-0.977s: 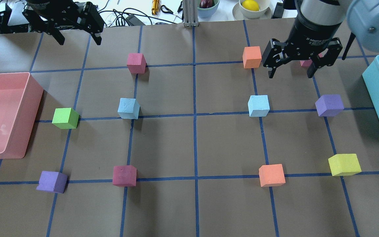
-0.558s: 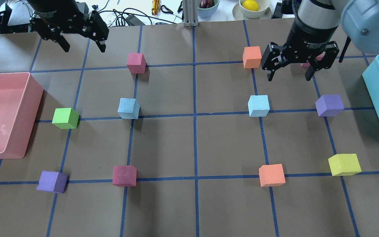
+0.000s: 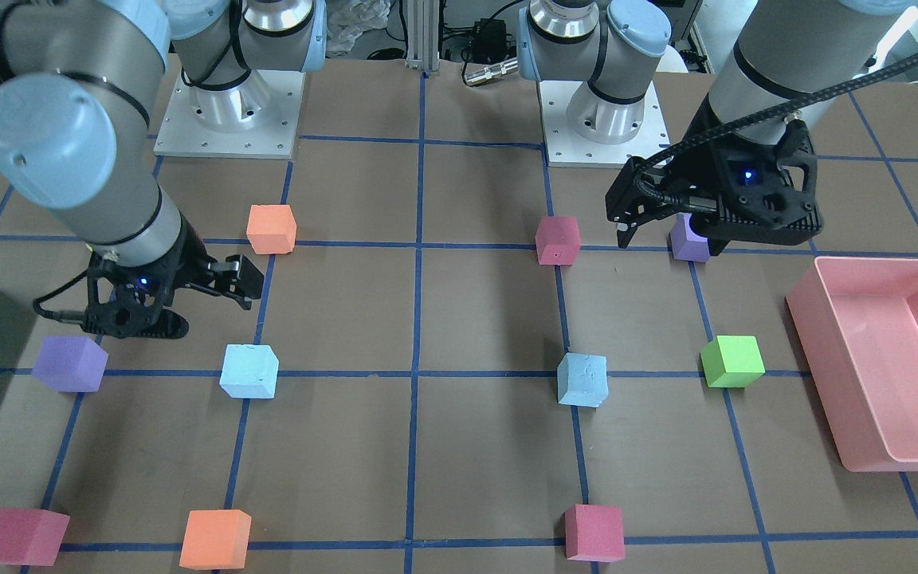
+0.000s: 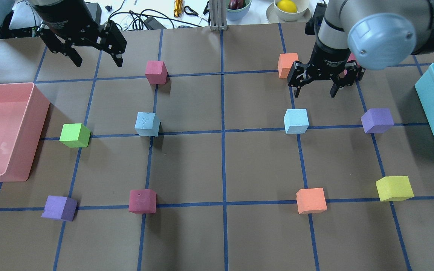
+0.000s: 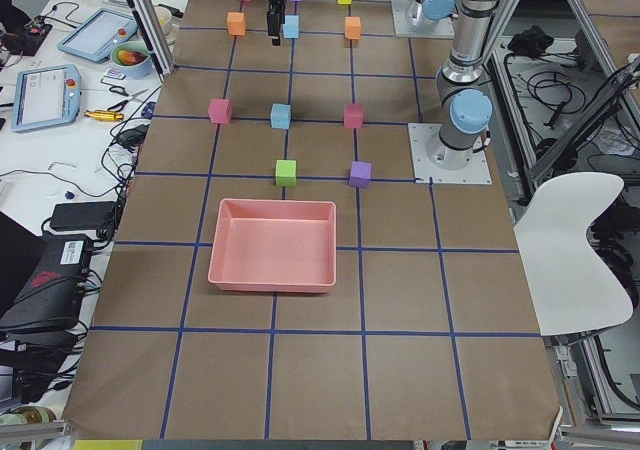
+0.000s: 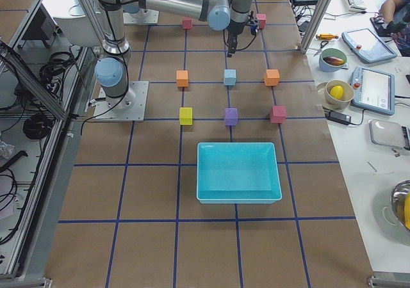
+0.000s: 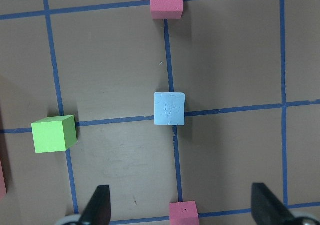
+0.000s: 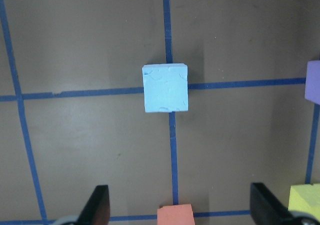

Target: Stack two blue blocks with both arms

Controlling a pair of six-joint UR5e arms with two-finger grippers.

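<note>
Right end effector [image 4: 314, 93] shifted leftward, spread wide, holding nothing.

2 blue blocks [image 4: 147, 124] [image 4: 296, 121], 3 crimson cubes [image 3: 558, 239] [image 3: 21, 536] [image 3: 594, 532], 2 orange [image 4: 288, 64] [image 4: 311, 200], 2 purple [image 4: 377, 120] [image 4: 59, 207], 1 green [image 4: 74, 135], 1 yellow [image 4: 394, 188]; 2 bins [image 4: 40, 124] [image 4: 431, 113].

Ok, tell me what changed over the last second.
The left gripper moved nearer the left blue block. The right gripper shifted leftward toward the right blue block. Both stay open with nothing grasped, and neither block moved.
</note>
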